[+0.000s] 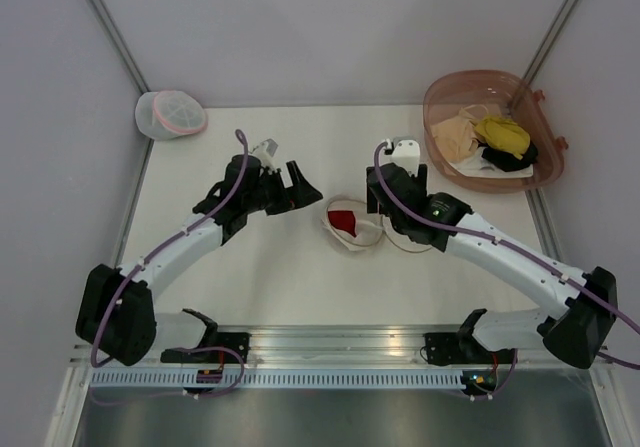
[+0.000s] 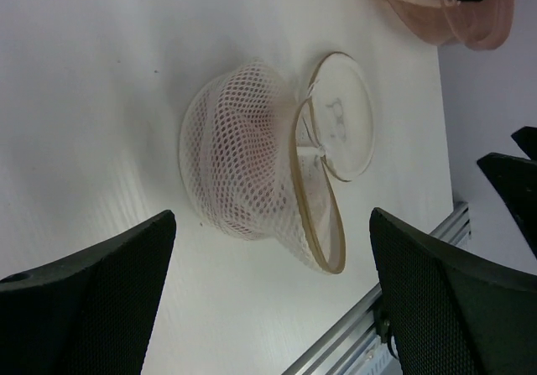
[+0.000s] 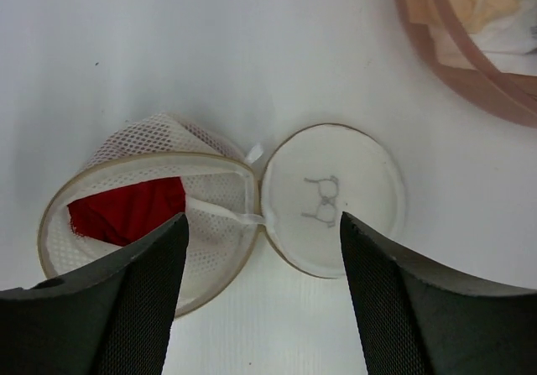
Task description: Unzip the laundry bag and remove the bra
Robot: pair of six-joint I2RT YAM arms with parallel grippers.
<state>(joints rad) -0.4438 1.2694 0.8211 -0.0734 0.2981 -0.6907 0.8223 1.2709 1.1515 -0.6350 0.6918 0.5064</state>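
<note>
The laundry bag (image 1: 352,235) lies unzipped in the middle of the table, its mesh dome (image 2: 243,165) on its side. Its round lid (image 3: 331,199), printed with a bra outline, is flipped flat beside the mouth. The red bra (image 3: 126,211) sits inside the open mouth and also shows from above (image 1: 343,217). My right gripper (image 3: 262,224) hovers open over the hinge between mouth and lid, holding nothing. My left gripper (image 2: 270,249) stands wide open just left of the bag, apart from it, also holding nothing. From above, the left gripper (image 1: 305,182) points toward the bag.
A pink translucent basket (image 1: 432,117) at the back right holds yellow (image 1: 503,134), beige and black garments. A whiter round mesh bag with a pink band (image 1: 170,115) sits in the back left corner. An aluminium rail (image 1: 330,342) runs along the near edge.
</note>
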